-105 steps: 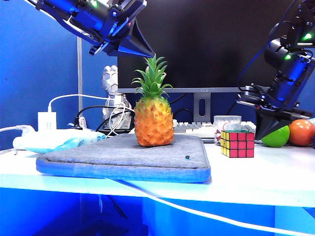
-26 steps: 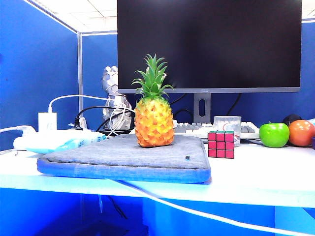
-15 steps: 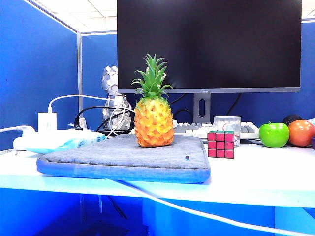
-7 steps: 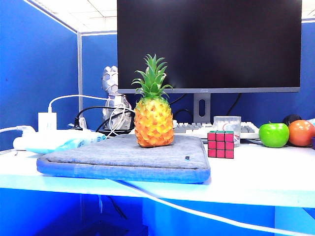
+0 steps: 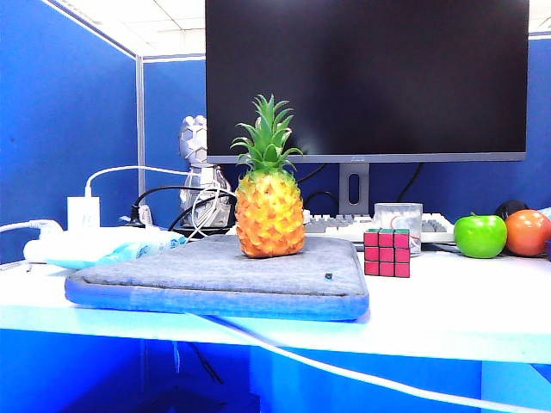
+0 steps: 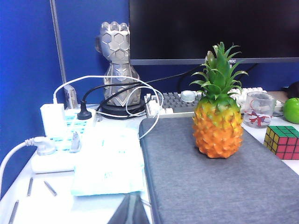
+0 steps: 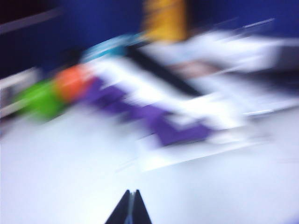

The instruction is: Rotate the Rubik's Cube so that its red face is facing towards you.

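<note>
The Rubik's Cube [image 5: 386, 252] stands on the white desk just right of the grey pad, its red face [image 5: 386, 254] turned toward the exterior camera and a green side on top. The left wrist view catches the cube [image 6: 283, 141] beside the pad's far corner. Neither arm shows in the exterior view. My left gripper [image 6: 132, 198] is shut and empty, hanging over the desk by the pad's near left edge, far from the cube. My right gripper [image 7: 131, 192] is shut and empty above bare white desk. Its view is smeared with motion blur and the cube cannot be made out there.
A pineapple [image 5: 269, 202] stands on the grey pad [image 5: 215, 275]. A glass [image 5: 398, 222], keyboard [image 5: 344, 225], green apple [image 5: 480, 236] and orange [image 5: 527, 231] lie behind and right of the cube. A monitor [image 5: 366, 77] fills the back. Power strip and cables [image 6: 60, 135] sit at left.
Since the oldest frame both arms have left the exterior view and the cube has shifted left, turned red face forward. Over the last second the exterior view is unchanged.
</note>
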`<control>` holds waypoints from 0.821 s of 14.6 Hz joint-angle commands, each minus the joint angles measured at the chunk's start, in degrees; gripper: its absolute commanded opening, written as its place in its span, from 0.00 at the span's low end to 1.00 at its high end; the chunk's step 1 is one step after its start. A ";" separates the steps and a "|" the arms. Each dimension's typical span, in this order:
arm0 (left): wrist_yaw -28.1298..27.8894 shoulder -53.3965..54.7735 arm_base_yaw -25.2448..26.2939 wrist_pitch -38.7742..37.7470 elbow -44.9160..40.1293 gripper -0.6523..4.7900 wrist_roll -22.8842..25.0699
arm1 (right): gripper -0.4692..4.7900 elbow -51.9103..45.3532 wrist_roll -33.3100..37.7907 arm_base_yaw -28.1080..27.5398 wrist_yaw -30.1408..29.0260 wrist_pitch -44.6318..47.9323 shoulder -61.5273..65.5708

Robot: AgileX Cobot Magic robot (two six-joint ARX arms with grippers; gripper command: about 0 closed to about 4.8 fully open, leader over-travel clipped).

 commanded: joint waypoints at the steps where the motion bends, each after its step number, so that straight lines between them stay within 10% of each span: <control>1: 0.04 -0.02 0.00 0.72 0.04 0.12 0.00 | 0.09 -0.52 -0.02 0.07 -19.10 -0.02 0.02; 3: 0.04 -0.02 0.00 0.70 0.04 0.12 0.00 | 0.09 -0.52 0.00 0.13 -29.59 -2.56 0.02; 12: 0.04 -0.02 0.00 0.74 0.04 0.12 0.00 | 0.09 -0.52 -0.02 0.09 -31.26 -2.38 0.02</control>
